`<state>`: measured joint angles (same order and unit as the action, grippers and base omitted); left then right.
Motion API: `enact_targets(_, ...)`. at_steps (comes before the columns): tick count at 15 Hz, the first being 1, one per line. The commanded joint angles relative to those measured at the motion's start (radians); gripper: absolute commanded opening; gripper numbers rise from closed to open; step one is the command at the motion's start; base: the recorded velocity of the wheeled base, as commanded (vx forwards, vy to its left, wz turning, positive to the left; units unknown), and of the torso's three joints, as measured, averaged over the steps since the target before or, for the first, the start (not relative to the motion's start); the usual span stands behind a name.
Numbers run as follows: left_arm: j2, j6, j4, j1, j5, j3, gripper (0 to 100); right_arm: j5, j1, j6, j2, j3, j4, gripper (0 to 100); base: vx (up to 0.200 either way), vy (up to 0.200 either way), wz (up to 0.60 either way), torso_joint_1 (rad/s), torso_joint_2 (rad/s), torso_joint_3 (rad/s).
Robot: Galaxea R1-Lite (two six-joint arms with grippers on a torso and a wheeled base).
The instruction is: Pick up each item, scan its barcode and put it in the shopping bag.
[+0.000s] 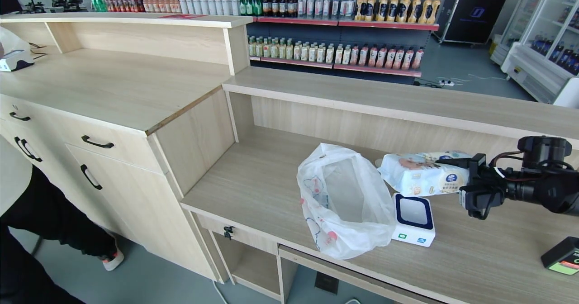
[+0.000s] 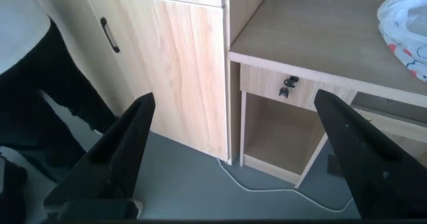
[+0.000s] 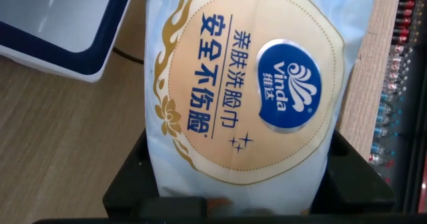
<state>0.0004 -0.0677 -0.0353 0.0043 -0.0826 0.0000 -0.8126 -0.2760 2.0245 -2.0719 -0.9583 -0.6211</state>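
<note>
The wipes pack [image 1: 423, 173] [image 3: 247, 97] is held above the counter [image 1: 253, 182], close to the back wall, its printed face up. The right pincer [image 1: 466, 180] [image 3: 243, 177] comes in level from the robot's right and is closed on the near end of the pack, one black finger [image 3: 130, 181] against each side. The pack is lifted clear of the wood.

Just beside the pack, toward the front edge, sits the scanner [image 1: 414, 218] [image 3: 60, 24], a white box with a dark-blue rimmed window facing up. To its left, touching or nearly touching it, stands the bag [image 1: 344, 200] [image 2: 407, 17], thin white plastic with its mouth open upward.

The left pincer [image 2: 233, 97] hangs high in front of the counter, over the grey floor before the cabinet [image 2: 173, 64], its fingers spread wide with nothing between them.

A small black-and-green device [image 1: 561, 256] lies at the counter's far right. Behind, shelves [image 1: 334, 28] hold rows of bottles.
</note>
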Motion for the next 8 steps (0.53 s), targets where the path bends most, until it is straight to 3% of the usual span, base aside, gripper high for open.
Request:
enact_targets(1, 0.000, 0.000, 0.000, 0.002, 0.000, 0.000, 100, 0.001, 0.000, -0.001, 0.003, -0.004, 0.000, 0, 0.000, 0.000, 0.00, 0.000, 0.00, 0.000)
enact_targets(4, 0.000, 0.000, 0.000, 0.002, 0.000, 0.000, 100, 0.015, -0.002, -0.084, 0.138, 0.010, 0.109, 0, 0.000, 0.000, 0.00, 0.000, 0.00, 0.000)
enact_targets(5, 0.000, 0.000, 0.000, 0.000, 0.000, 0.000, 100, 0.075, -0.014, -0.181, 0.300, 0.029, 0.314, 0, 0.000, 0.000, 0.00, 0.000, 0.00, 0.000)
enact_targets(6, 0.000, 0.000, 0.000, 0.000, 0.000, 0.000, 100, 0.112, -0.025, -0.297, 0.444, 0.055, 0.466, 0, 0.000, 0.000, 0.00, 0.000, 0.00, 0.000)
enact_targets(8, 0.000, 0.000, 0.000, 0.002, 0.000, 0.000, 100, 0.174, -0.043, -0.721, 0.759, 0.153, 0.630, 0, 0.000, 0.000, 0.00, 0.000, 0.00, 0.000)
